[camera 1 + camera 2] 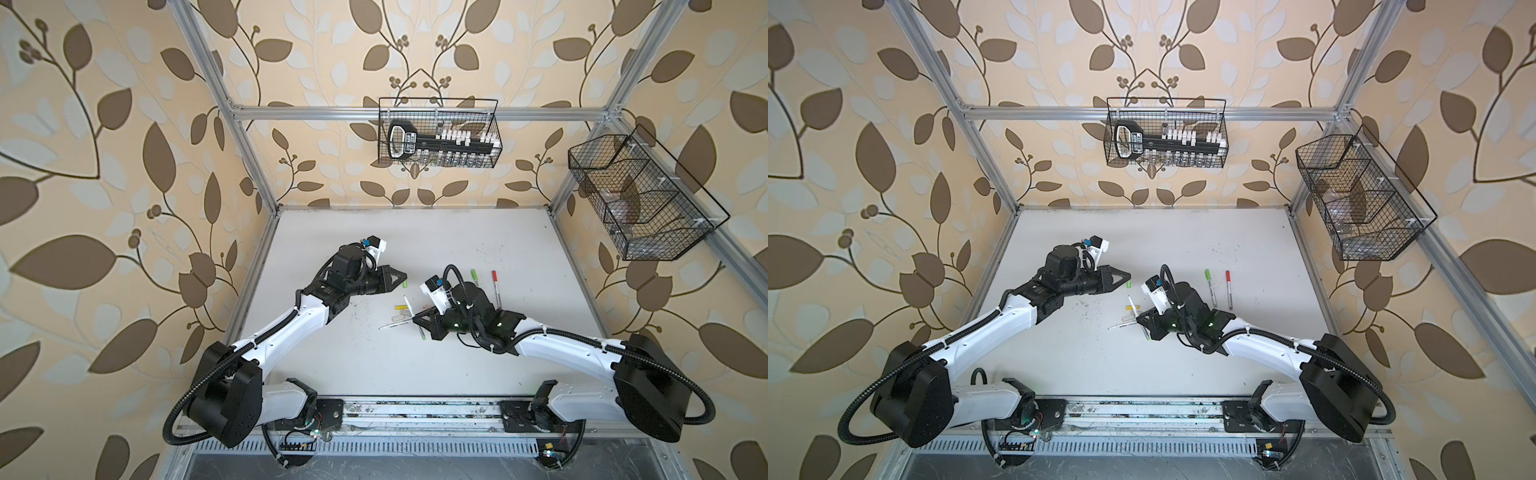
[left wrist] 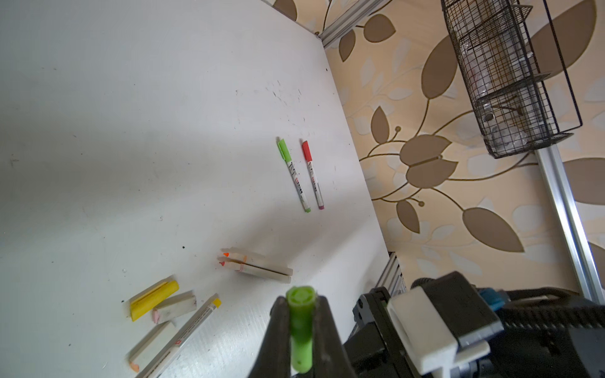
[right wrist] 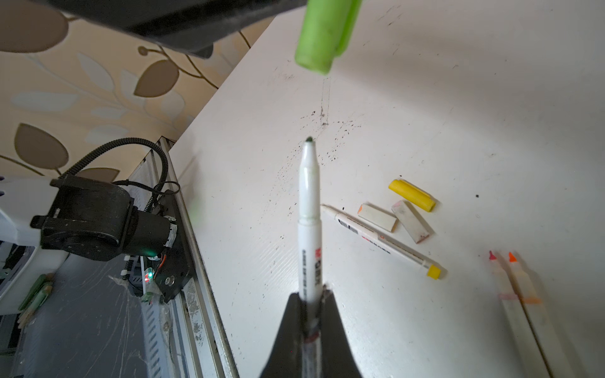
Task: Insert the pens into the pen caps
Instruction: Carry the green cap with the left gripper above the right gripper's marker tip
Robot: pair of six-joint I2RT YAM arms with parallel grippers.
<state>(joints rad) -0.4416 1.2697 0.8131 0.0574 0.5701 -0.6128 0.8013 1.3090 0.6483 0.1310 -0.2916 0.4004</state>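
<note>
The left gripper [image 2: 298,303] pinches a green cap [image 2: 300,330]. The right gripper [image 3: 311,296] pinches an uncapped pen [image 3: 309,209], its tip aimed at that cap, which hangs ahead and apart.

Nothing here reads cleanly to me. The pen [image 3: 309,209] in my right pincer [image 3: 311,294] bears a small red mark, perhaps an M, then bold dark characters and a line of fine dark print along the barrel, all too blurred to make out. The yellow-ended pen [image 3: 379,239] shows a dark block, red lettering and dark lettering, unreadable. The green-capped pen [image 2: 293,175] and red-capped pen [image 2: 313,175] carry dark strokes, a red patch and barcode-like bars. The black tool [image 1: 432,143] in the wire basket [image 1: 386,120] has a white label with dark lettering, too small to read.
</note>
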